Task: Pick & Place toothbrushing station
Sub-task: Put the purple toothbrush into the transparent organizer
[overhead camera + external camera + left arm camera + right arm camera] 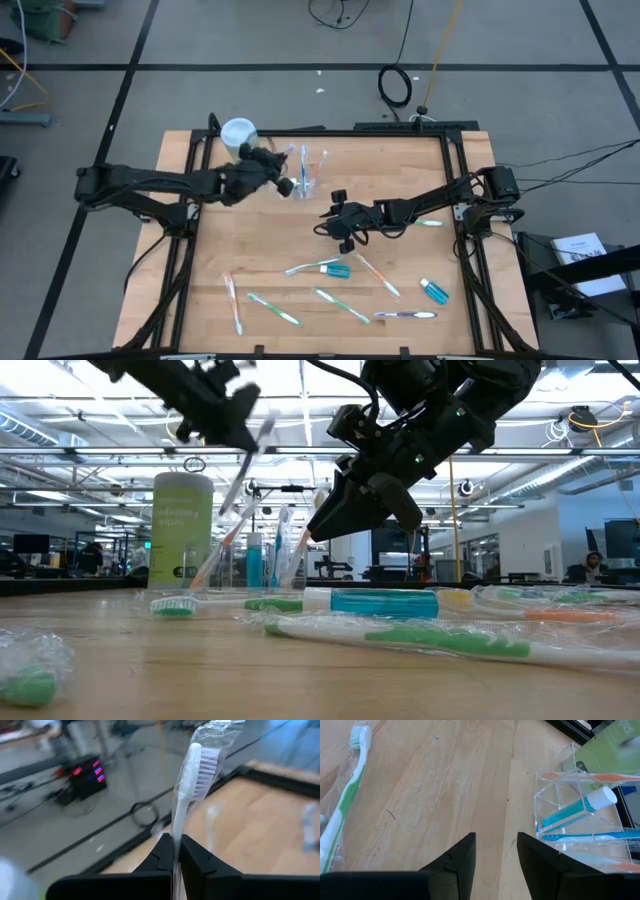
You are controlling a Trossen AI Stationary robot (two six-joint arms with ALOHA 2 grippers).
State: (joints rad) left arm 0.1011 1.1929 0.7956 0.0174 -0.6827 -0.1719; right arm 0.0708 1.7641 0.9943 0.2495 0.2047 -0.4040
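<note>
White toothbrush [192, 775], wrapped, pinched in left gripper [175, 851] above clear cup [306, 185] near table's far edge. Keep it upright, lower slowly. Right gripper [495, 851] open, empty, mid-table.

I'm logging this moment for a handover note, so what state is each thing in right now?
left hand: shut on a wrapped white toothbrush, raised above the table.
right hand: open, empty, above bare wood near the cup.
clear plastic cup: upright, already holding toothbrushes and a blue toothpaste tube.
light-green bottle: upright, capped, behind the cup.
green toothbrush: lying flat in its wrapper.
</note>
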